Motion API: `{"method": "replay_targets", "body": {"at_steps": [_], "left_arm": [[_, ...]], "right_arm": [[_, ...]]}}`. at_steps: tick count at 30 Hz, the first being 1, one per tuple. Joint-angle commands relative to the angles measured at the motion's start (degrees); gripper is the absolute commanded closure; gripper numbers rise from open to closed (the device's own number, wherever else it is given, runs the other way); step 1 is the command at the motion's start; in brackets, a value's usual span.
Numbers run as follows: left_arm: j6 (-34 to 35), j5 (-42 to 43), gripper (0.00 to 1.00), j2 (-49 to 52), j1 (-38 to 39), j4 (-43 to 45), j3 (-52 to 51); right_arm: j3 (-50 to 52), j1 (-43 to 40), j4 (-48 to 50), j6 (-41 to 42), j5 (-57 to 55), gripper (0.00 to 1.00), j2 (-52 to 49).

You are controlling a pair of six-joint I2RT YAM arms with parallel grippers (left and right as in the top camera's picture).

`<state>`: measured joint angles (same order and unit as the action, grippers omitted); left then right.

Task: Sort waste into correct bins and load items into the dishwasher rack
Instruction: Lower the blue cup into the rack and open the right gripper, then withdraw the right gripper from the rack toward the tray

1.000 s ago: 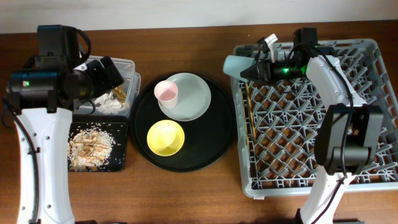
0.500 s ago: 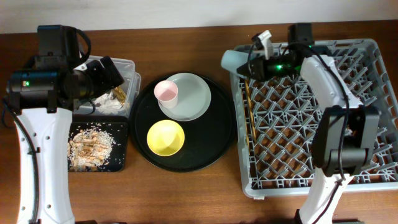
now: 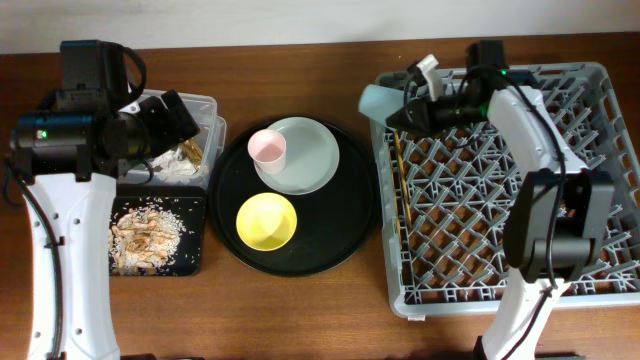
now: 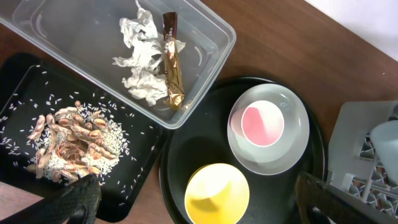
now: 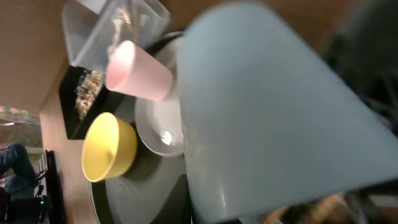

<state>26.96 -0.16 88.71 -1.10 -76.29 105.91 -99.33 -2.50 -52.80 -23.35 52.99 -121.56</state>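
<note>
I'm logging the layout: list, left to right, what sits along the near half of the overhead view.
Shallow black tray holding food scraps → yellow bowl → dishwasher rack.

Overhead fixed above table (image 3: 300,312), looks straight down — whole scene in frame. Left wrist high up, faces down over clear box (image 4: 62,37) and round black tray (image 4: 199,155). Right wrist pressed close on light-blue cup (image 5: 267,106) — fills frame. All three share yellow bowl (image 3: 266,221), pink cup (image 3: 268,150)

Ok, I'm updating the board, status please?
Right jaws shut on light-blue cup, at rack's corner. Left jaws open above clear box. Chopsticks in rack nearby.
</note>
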Motion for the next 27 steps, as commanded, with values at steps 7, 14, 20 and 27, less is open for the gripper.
{"method": "replay_targets", "body": {"at_steps": [7, 14, 20, 27], "left_arm": [[-0.94, 0.24, 0.01, -0.44, -0.09, 0.11, 0.31], [-0.94, 0.24, 0.01, -0.44, -0.09, 0.13, 0.31], [-0.94, 0.24, 0.01, -0.44, -0.09, 0.13, 0.31], [-0.94, 0.24, 0.01, -0.44, -0.09, 0.13, 0.31]], "right_arm": [[2.67, -1.77, -4.28, 1.09, -16.87, 0.96, -5.25], [2.62, -3.54, -9.01, 1.33, -16.85, 0.96, 2.14], [2.62, -3.45, -9.57, 7.1, -19.41, 0.94, 16.13], [2.64, 4.33, -28.96, 10.91, -32.5, 0.48, 25.11]]}}
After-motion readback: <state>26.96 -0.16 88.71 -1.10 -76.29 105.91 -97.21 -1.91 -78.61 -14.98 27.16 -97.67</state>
